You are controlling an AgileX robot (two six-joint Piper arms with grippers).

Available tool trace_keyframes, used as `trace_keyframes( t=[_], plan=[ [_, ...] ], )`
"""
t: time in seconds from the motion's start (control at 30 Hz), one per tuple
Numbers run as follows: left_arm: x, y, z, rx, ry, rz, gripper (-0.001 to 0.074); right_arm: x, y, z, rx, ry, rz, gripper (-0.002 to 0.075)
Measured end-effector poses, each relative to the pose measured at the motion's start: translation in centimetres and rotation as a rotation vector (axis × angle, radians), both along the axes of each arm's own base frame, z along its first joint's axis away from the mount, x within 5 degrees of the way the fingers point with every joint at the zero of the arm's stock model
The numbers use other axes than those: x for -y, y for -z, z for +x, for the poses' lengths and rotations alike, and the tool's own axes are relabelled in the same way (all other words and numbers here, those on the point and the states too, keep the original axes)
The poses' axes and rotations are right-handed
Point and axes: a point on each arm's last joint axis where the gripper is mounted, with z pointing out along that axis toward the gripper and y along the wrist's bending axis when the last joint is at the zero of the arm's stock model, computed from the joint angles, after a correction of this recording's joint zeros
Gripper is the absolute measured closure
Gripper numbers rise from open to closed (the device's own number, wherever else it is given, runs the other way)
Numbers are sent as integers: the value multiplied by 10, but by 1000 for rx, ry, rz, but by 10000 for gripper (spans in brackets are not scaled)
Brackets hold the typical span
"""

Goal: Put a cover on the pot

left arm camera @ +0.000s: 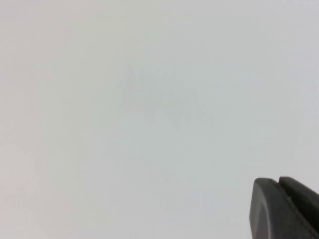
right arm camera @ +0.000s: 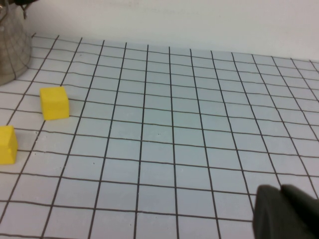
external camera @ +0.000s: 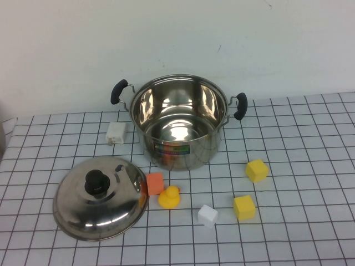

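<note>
The shiny steel pot (external camera: pixel 180 122) stands open and empty at the middle back of the checked table, black handles on both sides, a coloured label on its front. Its edge shows in the right wrist view (right arm camera: pixel 11 55). The domed steel lid (external camera: pixel 101 198) with a black knob lies on the table at the front left. Neither gripper shows in the high view. My left gripper (left arm camera: pixel 279 186) is shut and empty, facing a blank white surface. My right gripper (right arm camera: pixel 280 191) is shut and empty, well above the table to the right of the pot.
An orange block (external camera: pixel 155 183) and a yellow duck (external camera: pixel 170 197) lie beside the lid. A white cube (external camera: pixel 207 215), two yellow cubes (external camera: pixel 257 170) (external camera: pixel 244 206) and a white box (external camera: pixel 116 133) lie around the pot. A white wall stands behind.
</note>
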Motion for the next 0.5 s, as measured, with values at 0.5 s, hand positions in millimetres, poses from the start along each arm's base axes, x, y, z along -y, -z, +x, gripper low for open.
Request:
trace_keyframes(
  t=[0.5],
  plan=[
    [-3,-17,-11,226,-5,-61,737,0,0,0,0,0,0,717]
  ],
)
